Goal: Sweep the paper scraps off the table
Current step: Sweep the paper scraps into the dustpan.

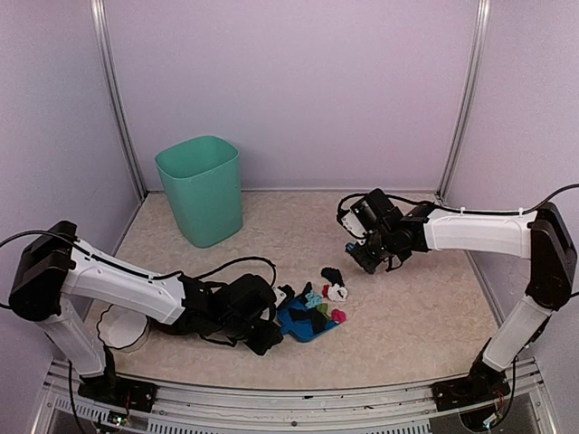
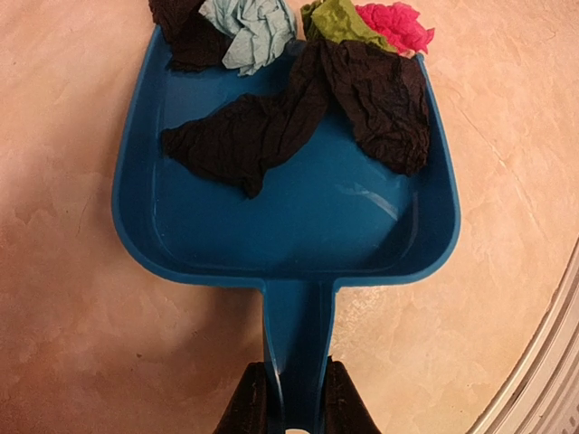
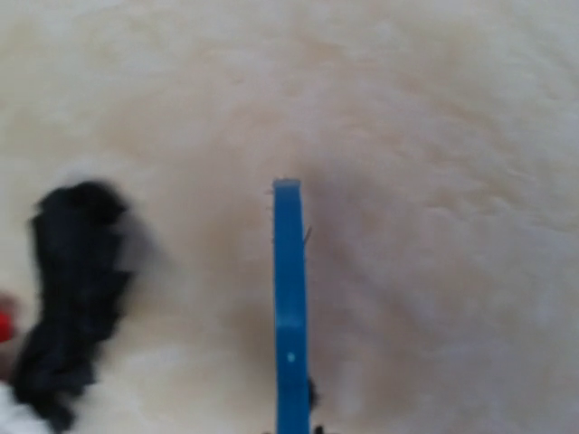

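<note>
My left gripper (image 2: 297, 409) is shut on the handle of the blue dustpan (image 2: 298, 226), which lies flat on the table (image 2: 72, 316). Black paper scraps (image 2: 271, 127) lie in the pan. Teal (image 2: 249, 32), green (image 2: 339, 20) and pink (image 2: 395, 25) scraps sit at its front lip. In the top view the dustpan (image 1: 296, 324) lies by the left gripper (image 1: 264, 336), with black (image 1: 331, 274), white (image 1: 337, 292) and pink (image 1: 338, 316) scraps just beyond it. My right gripper (image 1: 366, 258) hovers behind them, holding the blue hand brush (image 3: 289, 298) edge-on beside a black scrap (image 3: 68, 298).
A green waste bin (image 1: 201, 188) stands at the back left. A white bowl-like object (image 1: 122, 327) sits beside the left arm's base. The metal front rail (image 1: 298, 398) runs along the near edge. Walls close in the back and both sides.
</note>
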### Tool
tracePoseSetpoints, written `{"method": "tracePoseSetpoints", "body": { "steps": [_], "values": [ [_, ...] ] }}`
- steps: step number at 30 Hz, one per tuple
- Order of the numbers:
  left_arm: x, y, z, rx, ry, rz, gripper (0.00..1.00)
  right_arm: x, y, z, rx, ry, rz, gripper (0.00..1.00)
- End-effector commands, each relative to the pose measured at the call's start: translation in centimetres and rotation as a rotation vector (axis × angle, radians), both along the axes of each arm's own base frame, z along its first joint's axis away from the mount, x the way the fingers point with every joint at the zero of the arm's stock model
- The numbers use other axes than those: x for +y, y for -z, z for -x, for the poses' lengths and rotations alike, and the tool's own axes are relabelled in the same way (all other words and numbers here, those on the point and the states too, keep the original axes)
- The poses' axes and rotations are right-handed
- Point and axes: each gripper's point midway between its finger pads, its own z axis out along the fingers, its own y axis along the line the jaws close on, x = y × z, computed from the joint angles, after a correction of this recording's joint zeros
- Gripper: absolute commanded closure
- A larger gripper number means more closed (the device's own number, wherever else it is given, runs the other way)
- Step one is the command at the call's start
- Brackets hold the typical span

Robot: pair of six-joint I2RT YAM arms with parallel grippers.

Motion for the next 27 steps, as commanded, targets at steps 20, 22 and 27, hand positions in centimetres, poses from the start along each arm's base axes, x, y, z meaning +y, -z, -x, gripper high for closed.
{"method": "tracePoseSetpoints", "body": {
  "steps": [20, 22, 27],
  "values": [
    [0.2, 0.9, -2.0, 0.015, -0.035, -0.028, 1.00, 7.9, 0.4, 12.1, 0.258, -0.284, -0.184, 1.00],
    [0.2, 1.0, -2.0, 0.017, -0.036, -0.029, 1.00, 8.7, -0.2, 12.8, 0.255, -0.298, -0.200, 1.00],
    [0.3, 1.1, -1.9, 0.018, -0.035, -0.017, 1.00, 8.7, -1.7, 12.5, 0.206, -0.262, -0.202, 1.00]
  ]
}}
